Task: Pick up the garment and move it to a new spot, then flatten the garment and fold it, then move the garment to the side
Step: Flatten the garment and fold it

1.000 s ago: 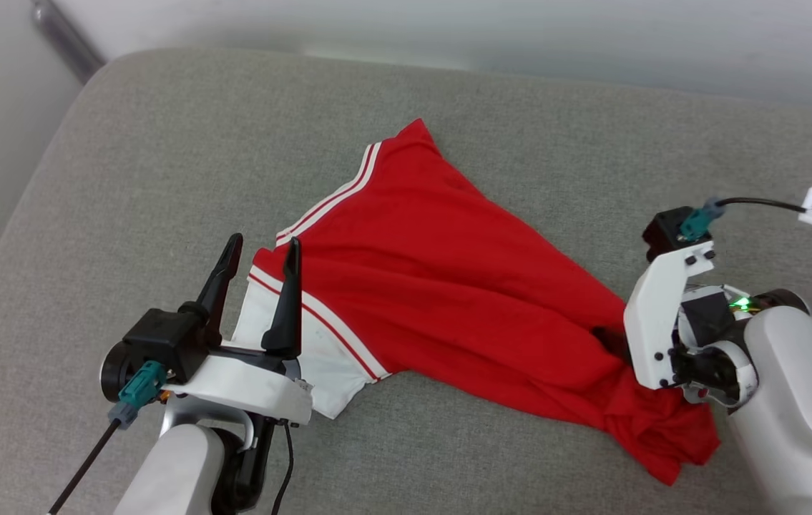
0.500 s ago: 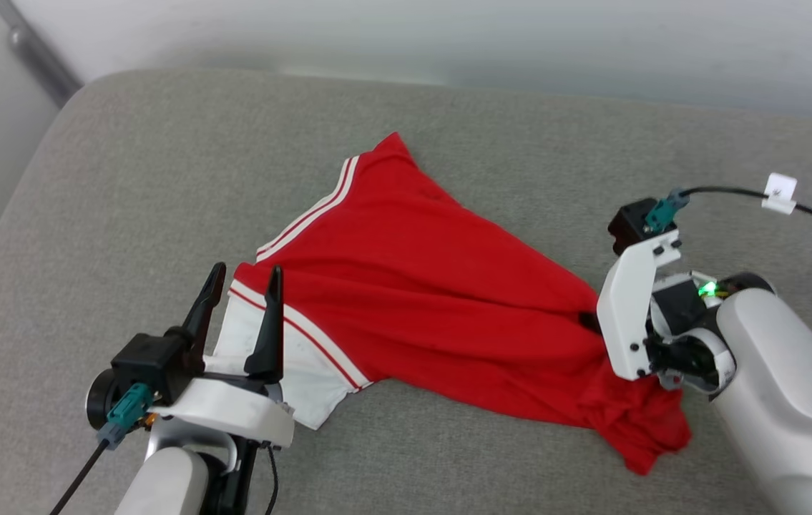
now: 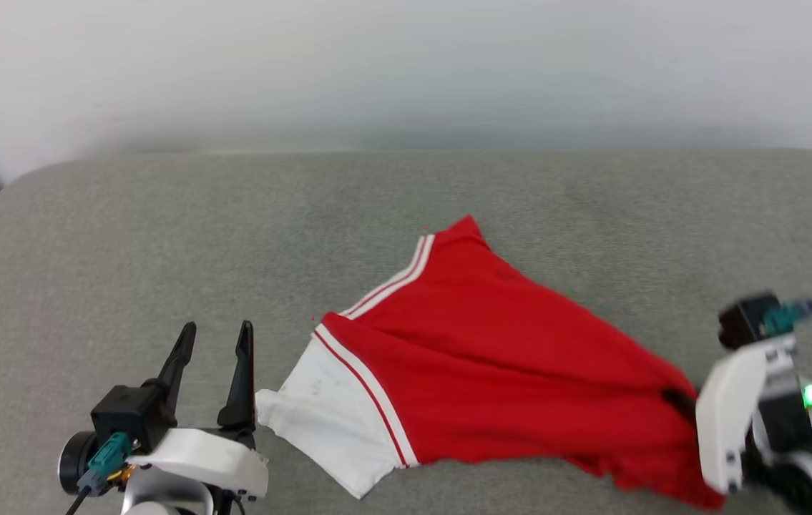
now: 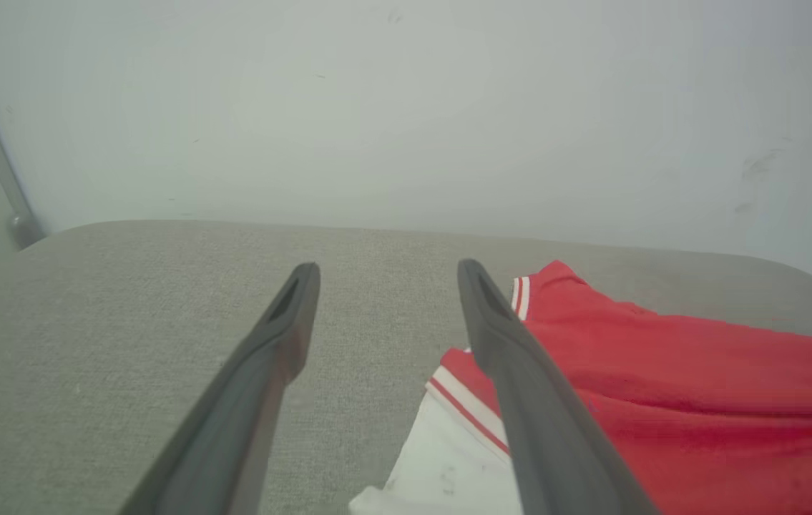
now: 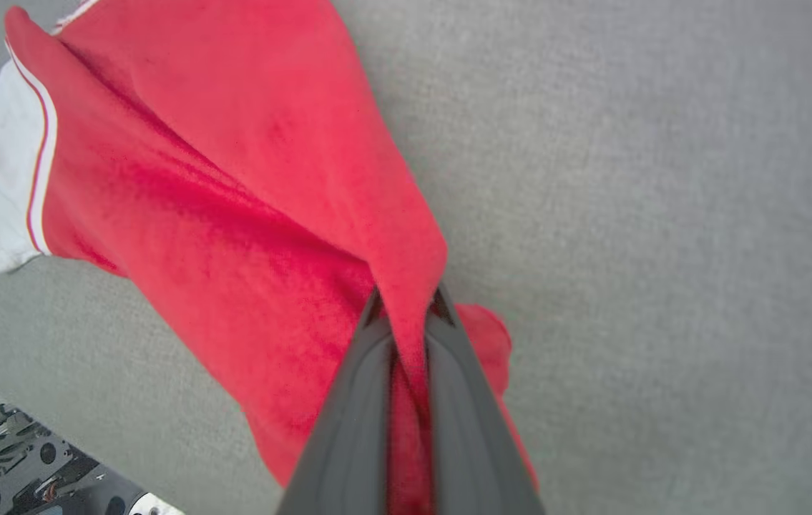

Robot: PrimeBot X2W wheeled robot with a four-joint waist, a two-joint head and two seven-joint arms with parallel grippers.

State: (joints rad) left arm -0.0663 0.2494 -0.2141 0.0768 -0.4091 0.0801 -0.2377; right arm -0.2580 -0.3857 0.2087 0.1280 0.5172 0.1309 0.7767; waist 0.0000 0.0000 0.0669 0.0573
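The garment (image 3: pixel 491 372) is a red, soft jersey lying rumpled on the grey cushion (image 3: pixel 162 250), drawn out into a long wedge that is broad at the robot's left and narrow at its right. Its white short sleeve (image 3: pixel 327 422) lies flat at the left end, bordered by a red-white stripe. More striped trim (image 3: pixel 395 282) runs along the far edge to a red corner. At the right end the cloth gathers into folds, with one ridge pinched in the closed right gripper (image 5: pixel 406 307).

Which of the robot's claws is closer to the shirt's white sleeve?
Left. The left gripper stands open right beside the sleeve; the right gripper is shut on the far red end of the shirt, away from the sleeve.
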